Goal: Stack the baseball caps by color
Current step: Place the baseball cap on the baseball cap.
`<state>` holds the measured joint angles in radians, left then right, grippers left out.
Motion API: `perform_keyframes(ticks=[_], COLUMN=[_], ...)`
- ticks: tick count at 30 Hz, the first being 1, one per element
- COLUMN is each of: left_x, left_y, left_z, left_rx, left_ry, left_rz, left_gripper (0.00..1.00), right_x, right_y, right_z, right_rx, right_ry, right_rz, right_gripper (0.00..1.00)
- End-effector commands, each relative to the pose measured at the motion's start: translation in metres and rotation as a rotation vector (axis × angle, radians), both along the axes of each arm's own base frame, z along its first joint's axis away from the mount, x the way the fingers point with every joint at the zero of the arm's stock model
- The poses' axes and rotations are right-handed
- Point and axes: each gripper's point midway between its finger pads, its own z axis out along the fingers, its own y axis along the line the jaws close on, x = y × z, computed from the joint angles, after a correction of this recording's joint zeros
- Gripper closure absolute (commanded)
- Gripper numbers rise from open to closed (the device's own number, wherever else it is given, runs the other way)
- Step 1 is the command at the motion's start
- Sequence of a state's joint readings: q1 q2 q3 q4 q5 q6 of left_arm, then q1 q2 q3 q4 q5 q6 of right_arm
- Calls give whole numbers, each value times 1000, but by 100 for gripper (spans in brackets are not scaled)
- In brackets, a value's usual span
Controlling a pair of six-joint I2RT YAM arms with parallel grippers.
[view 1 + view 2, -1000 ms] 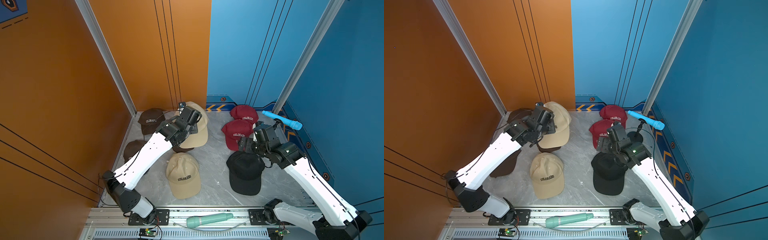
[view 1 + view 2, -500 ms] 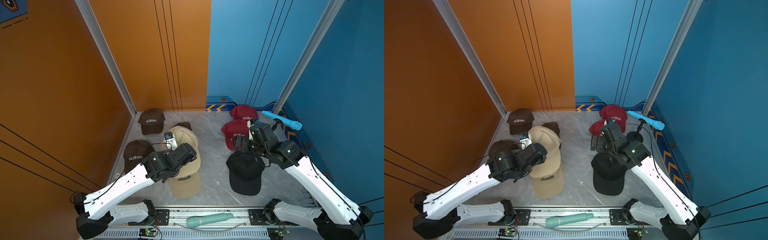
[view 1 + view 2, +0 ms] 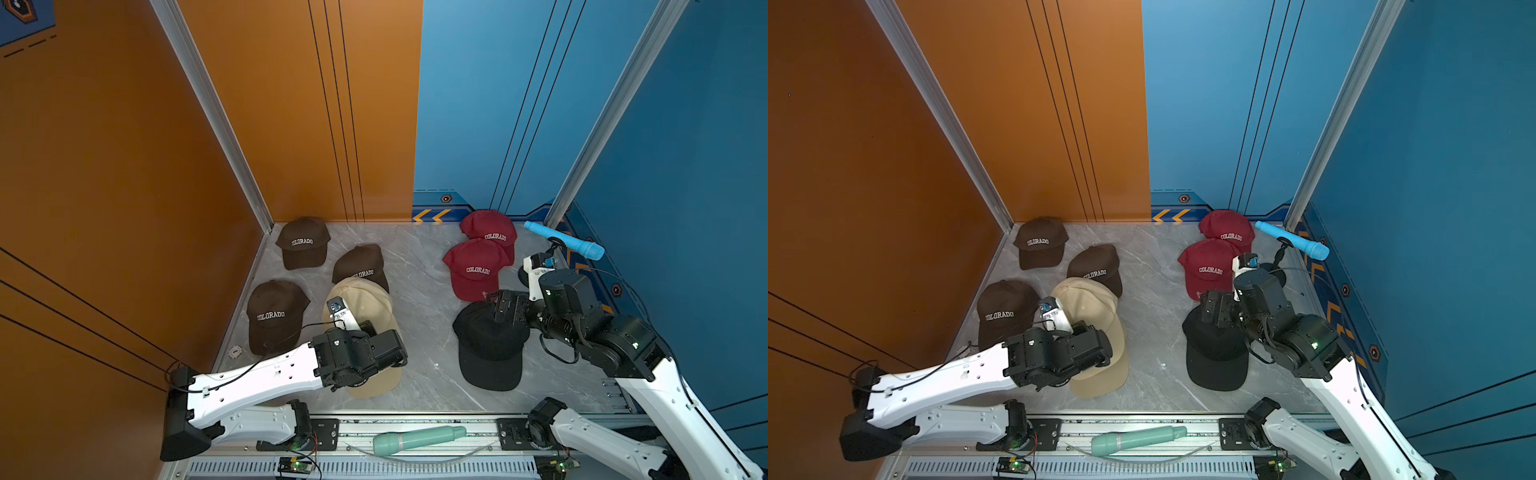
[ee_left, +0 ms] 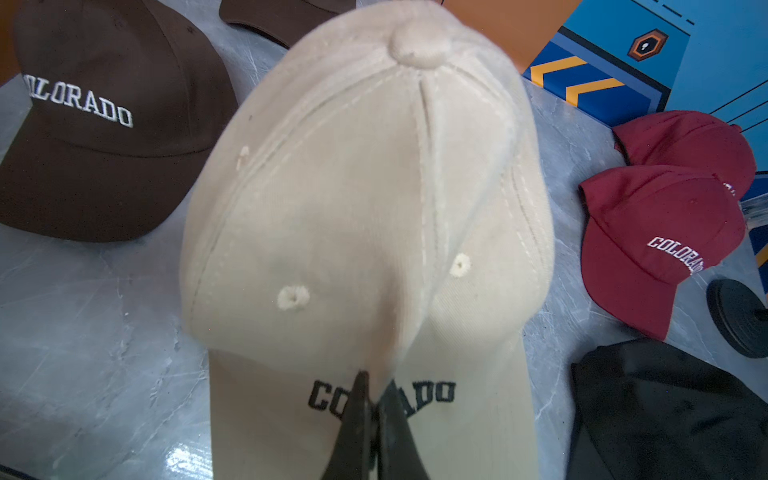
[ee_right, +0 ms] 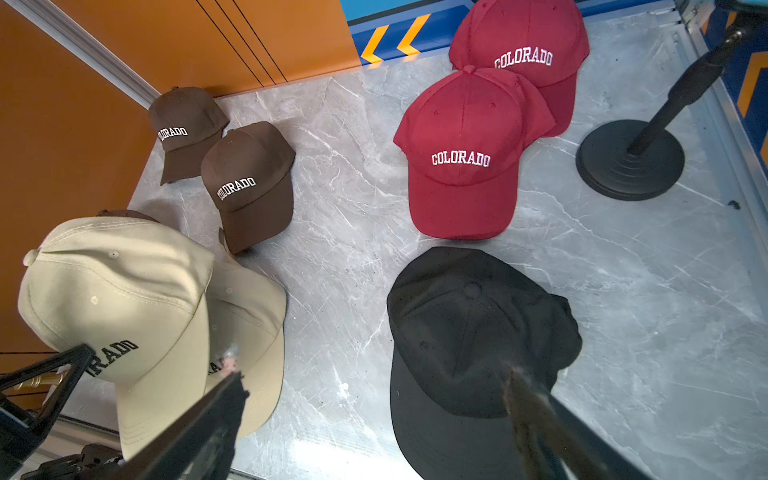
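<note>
Grey marbled counter [image 3: 419,316], walled in orange and blue panels, carries all the caps. A mint-green toy microphone [image 3: 415,440] lies on the near rail, clear of the work.

Left hand [image 4: 376,386]: jaws together, clamped on the front of a beige fabric curved-brim cap [image 3: 365,299]. This cap hangs over a second beige fabric cap [image 3: 376,384] that rests on the counter. Only the near brim of the resting cap shows past the arm in both top views. Both brims point toward the near rail, so the long axes run roughly parallel. The held crown sits a little to the far side of the resting crown. Whether the two caps touch cannot be told.

Right hand [image 5: 374,378]: jaws wide apart, holding nothing, poised above the black fabric cap [image 3: 490,353]. Whether a second black cap lies beneath it is not clear.

Farther back, three dark brown lettered caps [image 3: 274,316] lie unstacked, and two dark red lettered caps [image 3: 476,270] overlap.

Judgement: the left arm is the nearer. The coming move is a short draw toward the near rail and a lowering, crown over crown.
</note>
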<state>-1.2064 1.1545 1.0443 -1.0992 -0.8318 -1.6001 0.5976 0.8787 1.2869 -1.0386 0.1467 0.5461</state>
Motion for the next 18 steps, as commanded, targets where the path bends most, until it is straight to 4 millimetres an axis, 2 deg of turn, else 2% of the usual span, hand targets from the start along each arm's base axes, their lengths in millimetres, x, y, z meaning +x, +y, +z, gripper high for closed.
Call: perform_keyframes(ticks=[1, 12, 18], left_x=[-4, -10, -8], left_y=[9, 12, 0], left_z=[-14, -31, -54], left_rx=[53, 115, 89], left_ry=[-9, 36, 81], left_rz=[34, -10, -61], left_gripper=[100, 100, 100], right_x=[-14, -23, -22], right_y=[-8, -2, 0], right_z=[-10, -20, -24], right_rx=[-31, 1, 2], right_ry=[38, 83, 89], right_rz=[23, 51, 54], right_gripper=[0, 0, 0])
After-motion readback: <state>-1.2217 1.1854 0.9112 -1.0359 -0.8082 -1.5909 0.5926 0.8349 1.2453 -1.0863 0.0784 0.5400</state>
